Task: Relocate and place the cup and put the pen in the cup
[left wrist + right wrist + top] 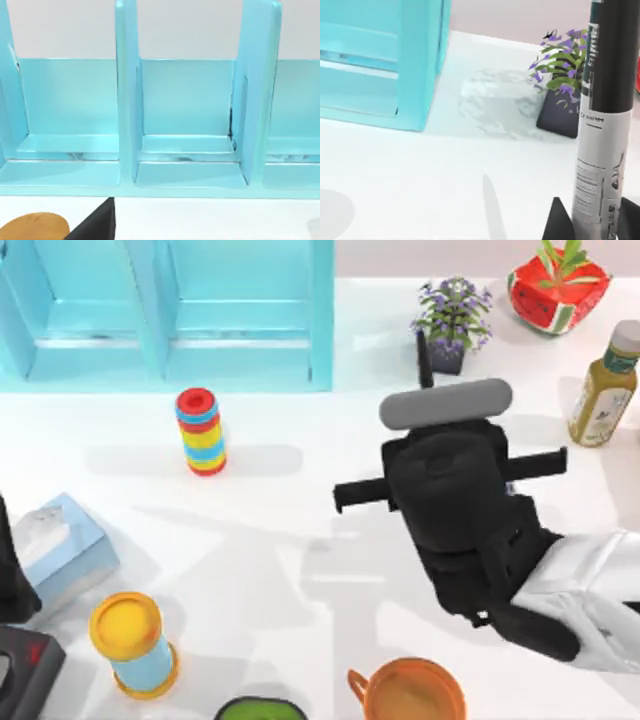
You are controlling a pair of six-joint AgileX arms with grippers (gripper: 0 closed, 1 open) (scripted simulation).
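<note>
At the far left edge of the white table (pixel 300 570) the left arm sits parked; whether its fingers are released or clenched cannot be told. Its wrist camera faces the light-blue shelf with upright dividers (pixel 127 100). Near that arm lie a pale blue tissue box (pixel 62 550) and a yellow-topped light-blue cylinder (pixel 133 643). A stack of red, blue and yellow rings (pixel 201 431) stands in front of the shelf. An orange mug with a handle (pixel 412 692) sits at the near edge. Further right, the right gripper (pixel 440 445) hovers over the table, fingers clenched on the slim black pen with a white-grey label band (pixel 602 125), held upright near the purple-flowered potted plant (pixel 560 95).
</note>
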